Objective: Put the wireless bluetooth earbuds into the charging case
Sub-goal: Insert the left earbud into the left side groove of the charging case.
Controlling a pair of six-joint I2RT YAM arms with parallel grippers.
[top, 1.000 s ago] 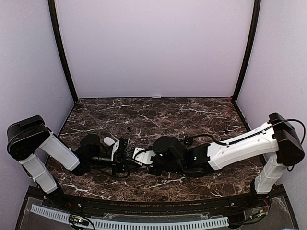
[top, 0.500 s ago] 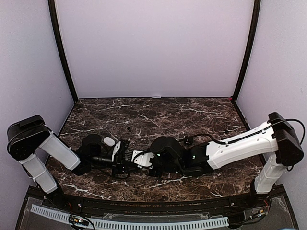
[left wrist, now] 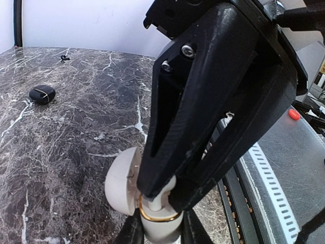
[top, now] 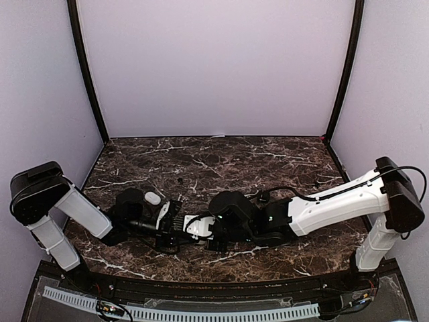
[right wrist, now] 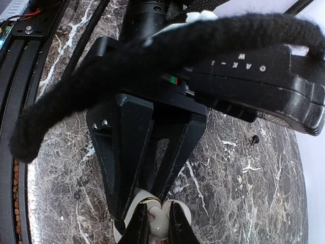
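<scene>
Both arms are the same build: left arm [top: 80,211] and right arm [top: 342,201] have white box-section links, black rounded joint housings and black wrists. A thin black cable [top: 315,196] runs along the right arm's white link, with a loop at the elbow housing. Left gripper [left wrist: 161,233] and right gripper [right wrist: 158,227] are all matte black plastic; the fingers are tapering triangular frames with an open slot. Two silver screws [left wrist: 188,49] sit at a right finger's root, and two silver screws [right wrist: 104,122] on a left finger base. A fat black braided sleeve [right wrist: 101,71] runs over the right wrist. The black camera housing [right wrist: 264,86] there has white lettering, upside down in view, plus a small red/green mark.
</scene>
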